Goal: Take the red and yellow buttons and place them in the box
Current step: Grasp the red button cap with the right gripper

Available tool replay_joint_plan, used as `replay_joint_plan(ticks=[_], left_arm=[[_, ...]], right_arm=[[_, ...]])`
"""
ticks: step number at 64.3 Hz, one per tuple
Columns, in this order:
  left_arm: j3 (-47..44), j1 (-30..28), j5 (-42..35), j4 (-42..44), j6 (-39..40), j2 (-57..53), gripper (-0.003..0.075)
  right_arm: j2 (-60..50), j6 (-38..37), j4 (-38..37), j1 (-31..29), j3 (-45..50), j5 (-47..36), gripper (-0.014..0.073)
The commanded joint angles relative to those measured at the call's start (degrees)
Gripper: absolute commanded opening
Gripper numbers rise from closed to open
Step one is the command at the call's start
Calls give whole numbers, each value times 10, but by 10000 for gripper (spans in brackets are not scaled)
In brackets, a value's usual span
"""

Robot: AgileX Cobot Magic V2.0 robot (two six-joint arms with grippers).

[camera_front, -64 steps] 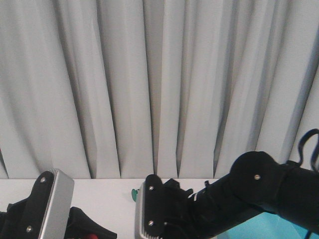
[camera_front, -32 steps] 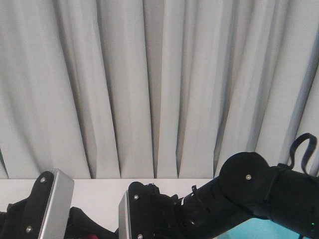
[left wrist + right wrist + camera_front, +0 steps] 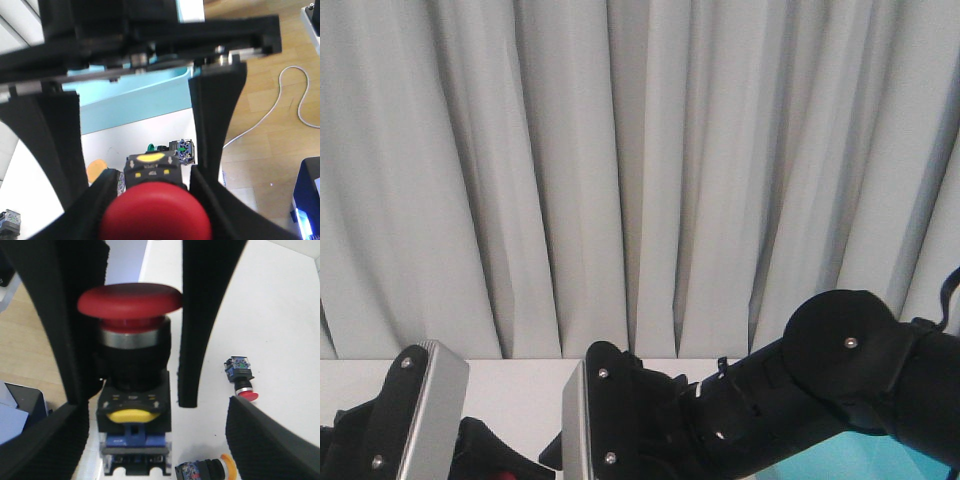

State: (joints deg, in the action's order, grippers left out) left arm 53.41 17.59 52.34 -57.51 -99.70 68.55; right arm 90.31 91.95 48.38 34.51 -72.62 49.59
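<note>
My left gripper (image 3: 152, 175) is shut on the dark body of a red button (image 3: 155, 212) with a wide mushroom cap, held off the white table. My right gripper (image 3: 155, 407) stands wide open, its fingers either side of that same red button (image 3: 130, 300) without touching it. The yellow-orange button (image 3: 216, 470) lies on its side on the table, also visible as the yellow button (image 3: 96, 170) below the left gripper. A smaller red-capped button (image 3: 242, 377) lies apart. The turquoise box (image 3: 135, 95) stands beyond; a corner of the box (image 3: 880, 465) shows in the front view.
A green-capped button (image 3: 150, 147) with a blue-ended body lies near the table's edge. Past that edge is wood floor with a white cable (image 3: 290, 95). The right arm (image 3: 840, 380) crosses low over the table toward the left wrist (image 3: 420, 410). A grey curtain hangs behind.
The right wrist has swung left toward the left gripper and risen slightly, covering the green button seen earlier in the front view. The left arm has stayed put.
</note>
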Motion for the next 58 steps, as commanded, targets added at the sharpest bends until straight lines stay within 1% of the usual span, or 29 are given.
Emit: replay_joint_plan(ticks=[1, 10, 16, 27, 46, 51, 58], left_arm=[[15, 1, -4, -42, 1, -14, 214], [15, 1, -4, -42, 1, -14, 214], [15, 1, -3, -42, 1, -14, 214], [15, 1, -3, -42, 1, -14, 214], [15, 1, -3, -42, 1, -14, 214], [15, 1, -3, -42, 1, -14, 214], [15, 1, -3, -42, 1, -14, 214]], right_arm=[[-12, 3, 33, 1, -19, -7, 549], [-8, 3, 36, 5, -19, -7, 532], [-7, 6, 43, 5, -19, -7, 506], [-7, 6, 44, 5, -19, -8, 425], [-7, 7, 44, 5, -19, -7, 241], [-7, 7, 44, 5, -19, -6, 217], [-7, 7, 44, 5, -19, -6, 213]])
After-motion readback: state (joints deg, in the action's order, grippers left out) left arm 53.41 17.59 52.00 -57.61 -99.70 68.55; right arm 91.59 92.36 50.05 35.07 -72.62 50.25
